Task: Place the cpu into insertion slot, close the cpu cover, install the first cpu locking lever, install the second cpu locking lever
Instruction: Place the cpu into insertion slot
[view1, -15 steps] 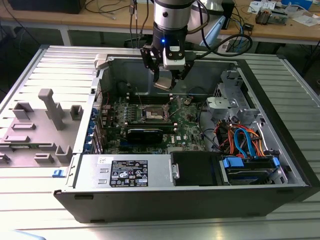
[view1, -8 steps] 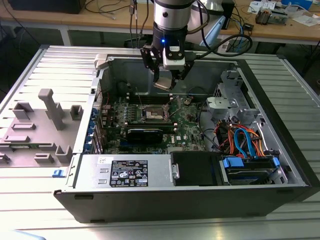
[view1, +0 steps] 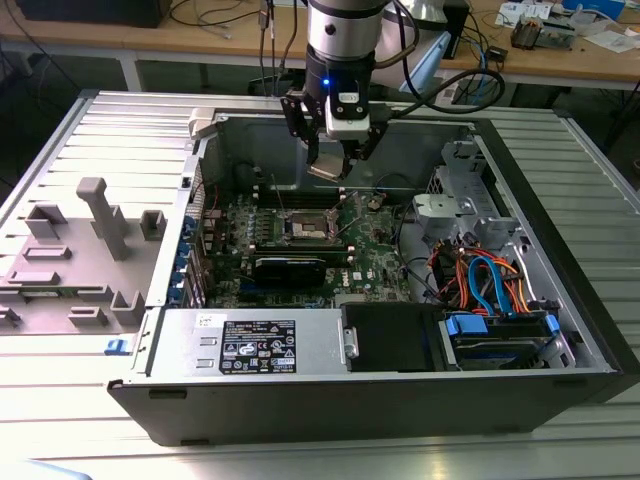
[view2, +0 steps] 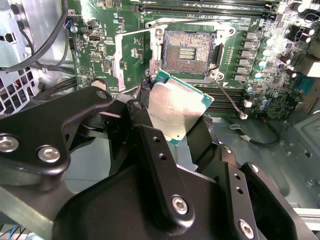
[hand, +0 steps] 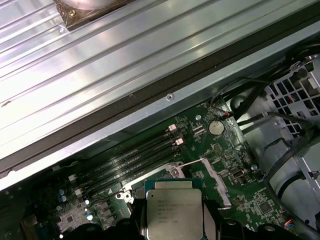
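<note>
The gripper grips the cpu by its edges in the air over the motherboard, and in the exterior view the uncovered insertion slot lies below it, toward 6 o'clock.

Robotics lab/workshop, open PC case on ribbed metal bench, cable-strewn desk behind

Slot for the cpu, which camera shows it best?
The second wrist view: the slot lies open with its contacts plain. The exterior view shows the slot small, mid-board. In the first wrist view the cpu covers most of it.
</note>
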